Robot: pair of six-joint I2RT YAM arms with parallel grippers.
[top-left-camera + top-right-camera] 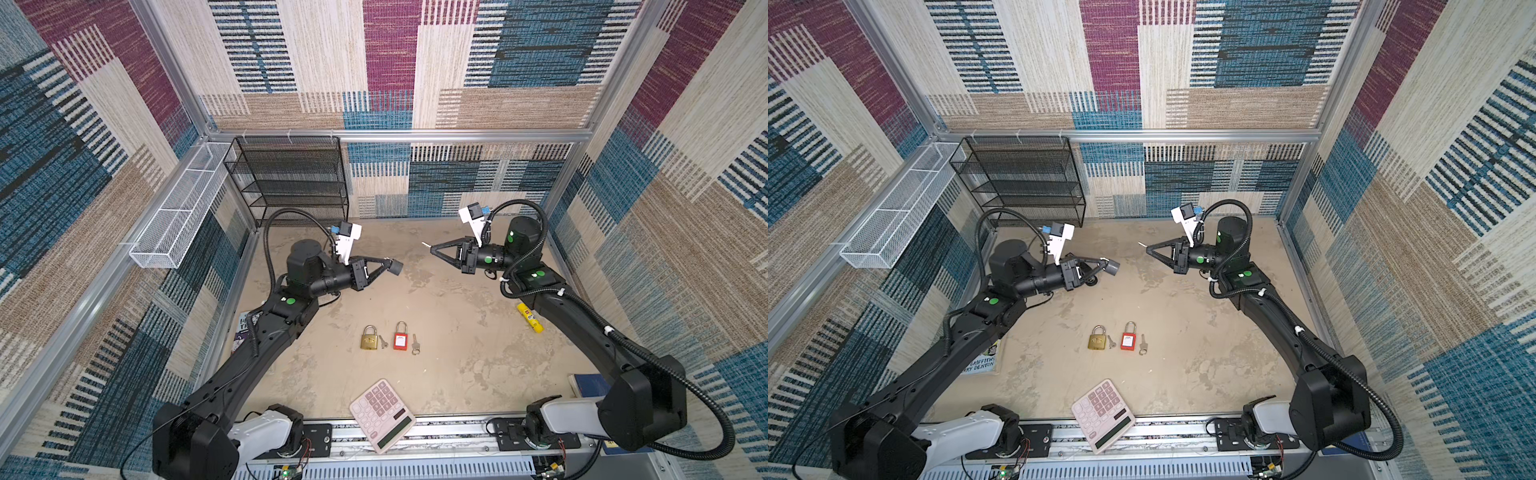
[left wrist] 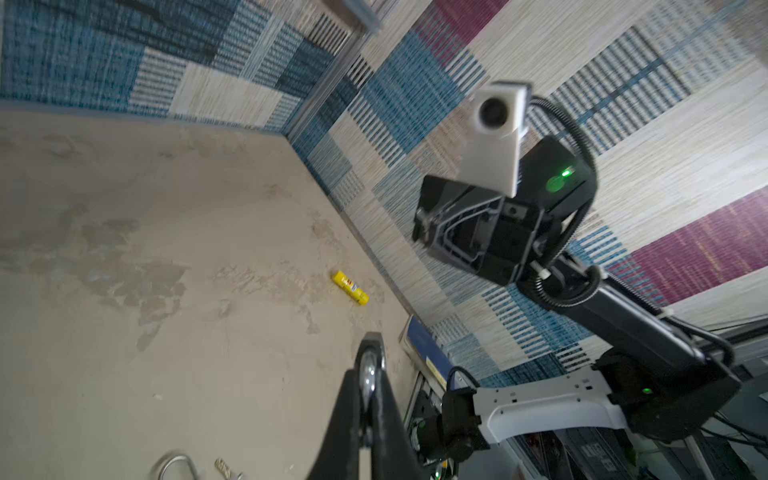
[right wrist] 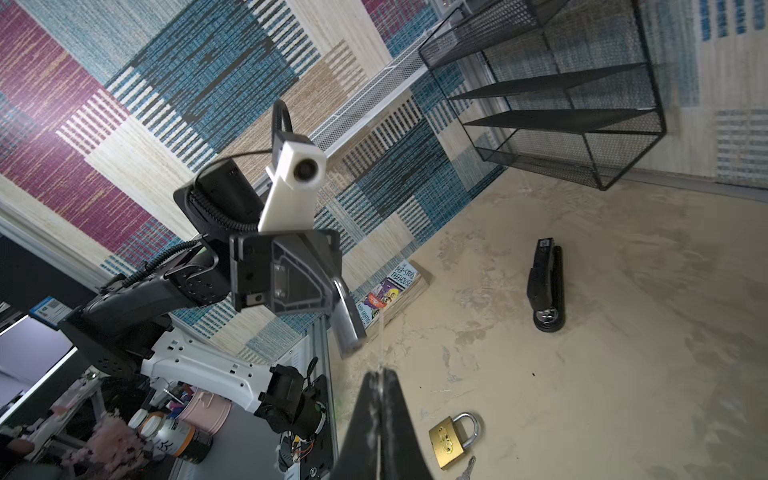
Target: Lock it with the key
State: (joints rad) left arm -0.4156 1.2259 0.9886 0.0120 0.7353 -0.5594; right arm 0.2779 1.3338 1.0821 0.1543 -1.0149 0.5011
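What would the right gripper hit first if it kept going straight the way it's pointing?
Probably the grey padlock held in the left gripper, facing it across a gap. The right gripper's thin key would touch first; exact alignment is unclear.

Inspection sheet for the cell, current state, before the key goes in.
Surface: blotchy beige tabletop.
Job's things: grey padlock in left gripper, key in right gripper, raised, apart.
Clutter: brass padlock with loose key; red padlock with ringed key; calculator at front edge; yellow tube; stapler; book.
Grippers: both shut on their loads.
Cables: corrugated conduit loops along both arms; no snag seen.
Surroundings: black mesh shelf, white wire basket, patterned walls.
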